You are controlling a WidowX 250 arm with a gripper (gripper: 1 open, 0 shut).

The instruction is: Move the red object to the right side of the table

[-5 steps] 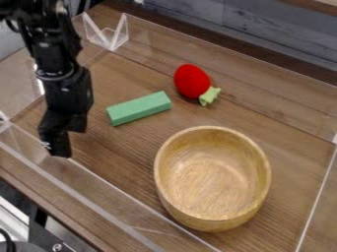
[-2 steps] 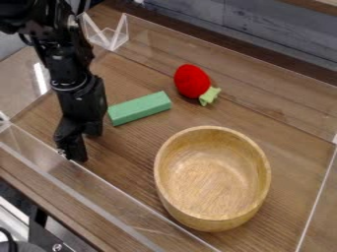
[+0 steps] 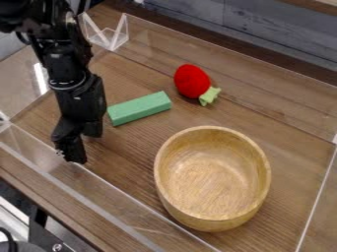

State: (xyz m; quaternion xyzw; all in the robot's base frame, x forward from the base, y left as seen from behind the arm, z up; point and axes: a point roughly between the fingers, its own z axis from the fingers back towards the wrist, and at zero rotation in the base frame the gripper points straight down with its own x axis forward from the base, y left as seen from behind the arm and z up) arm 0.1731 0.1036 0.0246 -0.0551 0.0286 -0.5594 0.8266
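The red object [image 3: 194,80] is a small matte strawberry-like toy with a light green leafy end. It lies on the brown wood-grain table [image 3: 283,118] toward the back, right of centre. My gripper [image 3: 71,146] hangs at the front left, pointing straight down close to the tabletop, well apart from the red toy. Its black fingers [image 3: 78,150] look parted and nothing shows between them.
A green rectangular block [image 3: 140,108] lies just right of the gripper. A large wooden bowl [image 3: 214,177] stands at the front right. Low clear acrylic walls [image 3: 93,187] border the table, with the front wall right beside the gripper.
The gripper has shifted a little to the right, toward the green block, between the earliest frame and now. The toy, block and bowl lie as before.
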